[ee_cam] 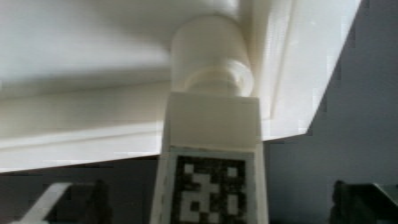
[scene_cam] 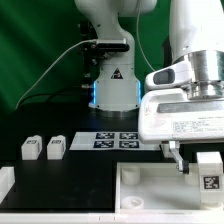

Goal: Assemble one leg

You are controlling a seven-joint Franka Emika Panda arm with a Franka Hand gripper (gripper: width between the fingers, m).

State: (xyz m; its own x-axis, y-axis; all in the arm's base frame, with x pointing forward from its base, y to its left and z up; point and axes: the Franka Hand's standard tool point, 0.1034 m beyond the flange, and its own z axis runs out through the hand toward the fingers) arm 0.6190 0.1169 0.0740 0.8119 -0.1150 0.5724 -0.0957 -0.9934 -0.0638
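Note:
A white leg [ee_cam: 215, 110] with a black-and-white tag stands straight between my fingers, its rounded end against a corner of the large white panel [ee_cam: 89, 95]. My gripper [ee_cam: 222, 205] is open: both dark fingers [ee_cam: 80, 202] stand well off the leg's sides, with gaps on both sides. In the exterior view the gripper [scene_cam: 198, 158] hangs at the right over the panel [scene_cam: 150, 190], with the tagged leg [scene_cam: 210, 172] under it. Two more legs [scene_cam: 30, 148] [scene_cam: 55, 147] lie side by side on the black table at the left.
The marker board [scene_cam: 118, 138] lies in front of the arm's base [scene_cam: 112, 85]. A white piece [scene_cam: 5, 182] shows at the exterior view's lower left edge. Green cloth hangs behind.

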